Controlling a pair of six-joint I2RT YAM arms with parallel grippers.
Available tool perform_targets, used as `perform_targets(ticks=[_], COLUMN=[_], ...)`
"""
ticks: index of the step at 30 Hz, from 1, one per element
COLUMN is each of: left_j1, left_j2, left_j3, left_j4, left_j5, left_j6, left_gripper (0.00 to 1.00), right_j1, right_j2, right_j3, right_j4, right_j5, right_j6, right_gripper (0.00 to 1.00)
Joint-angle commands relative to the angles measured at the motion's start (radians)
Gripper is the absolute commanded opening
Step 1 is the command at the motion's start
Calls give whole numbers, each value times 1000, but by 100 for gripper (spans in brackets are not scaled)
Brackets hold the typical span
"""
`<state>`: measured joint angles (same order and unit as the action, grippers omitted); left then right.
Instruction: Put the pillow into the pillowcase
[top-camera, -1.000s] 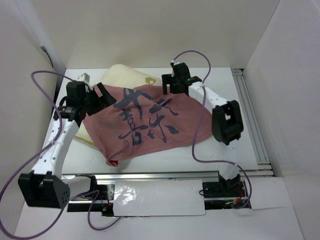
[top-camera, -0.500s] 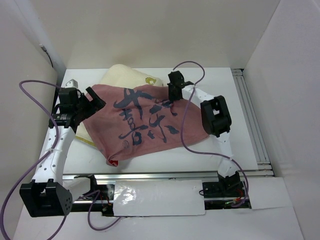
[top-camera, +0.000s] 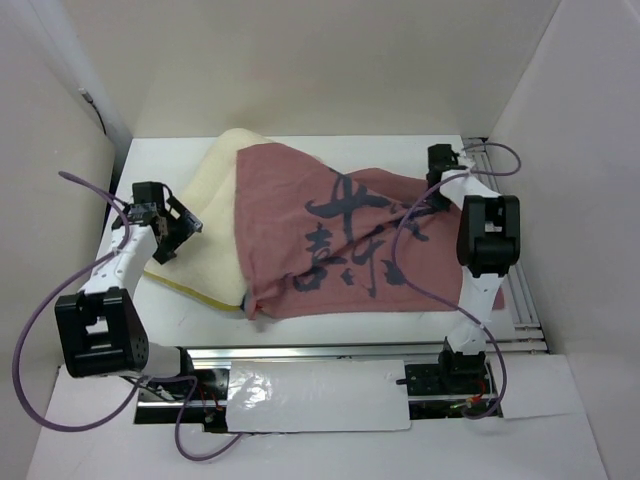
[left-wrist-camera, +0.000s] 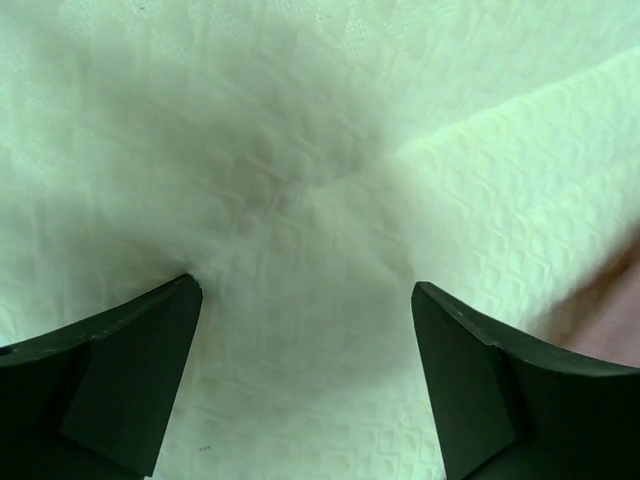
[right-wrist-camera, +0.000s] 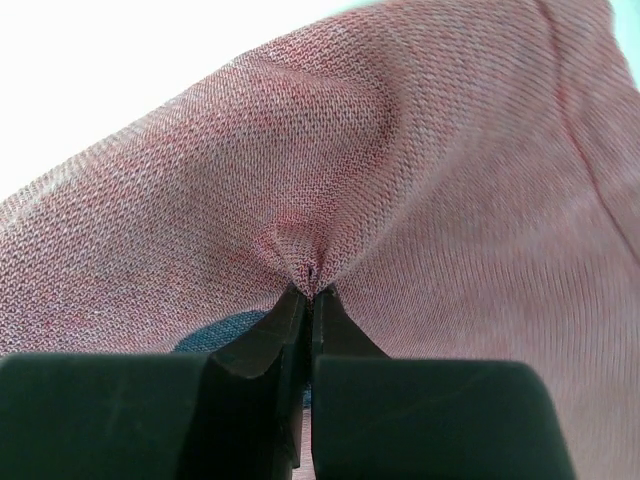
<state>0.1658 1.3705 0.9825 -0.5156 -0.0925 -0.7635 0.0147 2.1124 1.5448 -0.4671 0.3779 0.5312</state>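
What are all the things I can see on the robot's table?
soft textured rectangular pillow: one, cream with a yellow edge, left-middle of the table, its right side hidden by the cloth case.
fabric pillowcase: one, dusty pink-red with dark calligraphy, spread from the middle to the right, overlapping the pillow.
flat table: one, white, under everything.
thin cables: two, purple, one looping off each arm.
left gripper: one, black, open, at the pillow's left side.
right gripper: one, black, shut on a pinch of the pillowcase, far right.
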Motion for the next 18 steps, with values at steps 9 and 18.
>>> perform_targets(ticks=[9,18], left_j1=[5,24], left_j2=[127,196], left_j3=[71,114], left_j4=[-46,-75], left_j5=[-74,-70], left_j6=[21,-2], left_gripper=[98,0], right_j1=[-9,212], right_j2=[-78,-218], right_j3=[219,134], right_j4=[-275,-237], right_j5=[416,294], right_j6=[19,-160], right_gripper=[21,95])
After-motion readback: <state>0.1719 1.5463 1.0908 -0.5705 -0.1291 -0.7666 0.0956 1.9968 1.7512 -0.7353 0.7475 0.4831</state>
